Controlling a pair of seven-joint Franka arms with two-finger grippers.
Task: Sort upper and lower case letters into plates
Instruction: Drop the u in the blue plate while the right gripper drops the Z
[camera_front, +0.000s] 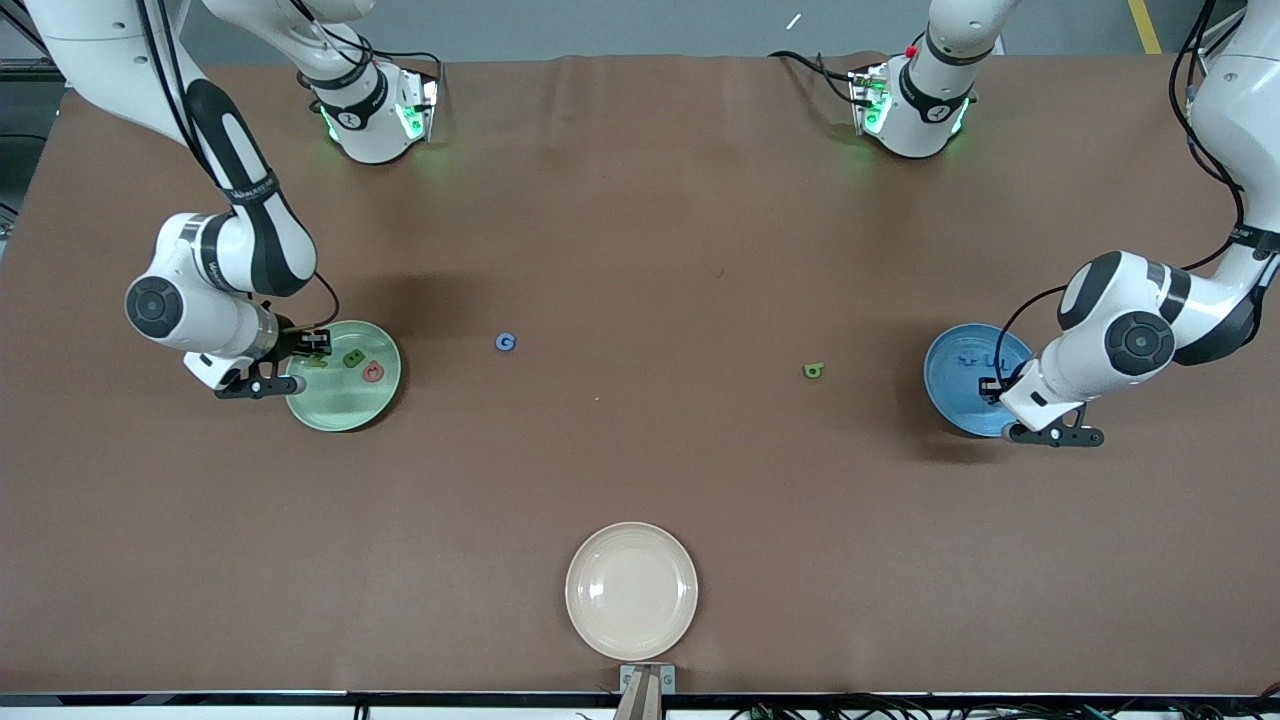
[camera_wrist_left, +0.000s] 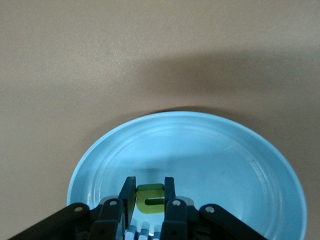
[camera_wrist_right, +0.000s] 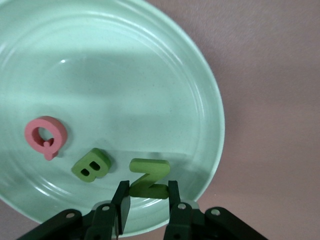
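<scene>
My right gripper (camera_front: 312, 347) (camera_wrist_right: 147, 184) is shut on the green Z (camera_wrist_right: 148, 179), low over the pale green plate (camera_front: 335, 410) (camera_wrist_right: 150, 60) near its rim. The green B (camera_front: 353, 358) (camera_wrist_right: 91, 165) and the round pink letter (camera_front: 373, 372) (camera_wrist_right: 46, 136) lie in that plate. My left gripper (camera_front: 992, 388) (camera_wrist_left: 150, 181) is shut on the small green n (camera_wrist_left: 150, 199), just above the sky blue plate (camera_front: 950, 395) (camera_wrist_left: 225, 160). Two blue letters (camera_front: 978, 359) lie in the blue plate. The blue G (camera_front: 506, 342) and the small green b (camera_front: 813, 371) lie on the table between the plates.
A cream-beige round plate (camera_front: 631, 590) sits at the table's edge nearest the front camera, midway along it. The brown table (camera_front: 640, 230) carries the two arm bases at the edge farthest from that camera.
</scene>
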